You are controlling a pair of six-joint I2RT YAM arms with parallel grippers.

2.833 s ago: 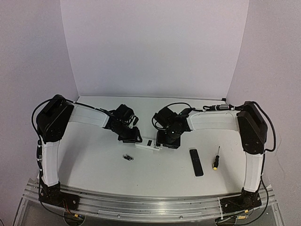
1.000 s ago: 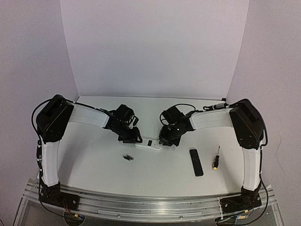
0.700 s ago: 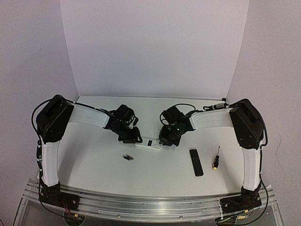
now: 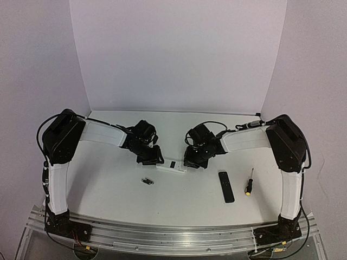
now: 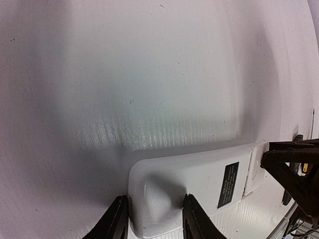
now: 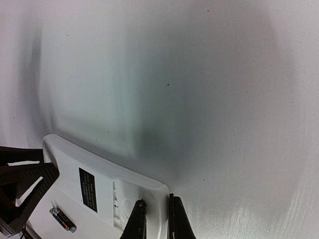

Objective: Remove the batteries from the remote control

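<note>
The white remote control [image 4: 172, 167] lies back-up on the table between my two grippers. In the left wrist view its rounded end [image 5: 164, 199] sits between my left gripper's [image 5: 154, 221] fingers, which are part open around it. A black label [image 5: 228, 184] marks its back. My right gripper [image 6: 155, 219] is shut on the thin end wall of the remote [image 6: 99, 179], one finger on the battery compartment area [image 6: 124, 199] and the other outside the end edge. Two small dark batteries lie on the table near the remote; the right wrist view also shows these batteries [image 6: 63, 219].
A slim black remote [image 4: 226, 186] and a yellow-and-black-handled screwdriver [image 4: 249, 182] lie to the right of the white remote. White walls close off the back and sides. The left gripper's dark fingers [image 6: 25, 174] show at the left edge of the right wrist view.
My right wrist has turned and shifted slightly at the remote's right end, and its jaws have narrowed onto the end wall. The left gripper and the remote have stayed put.
</note>
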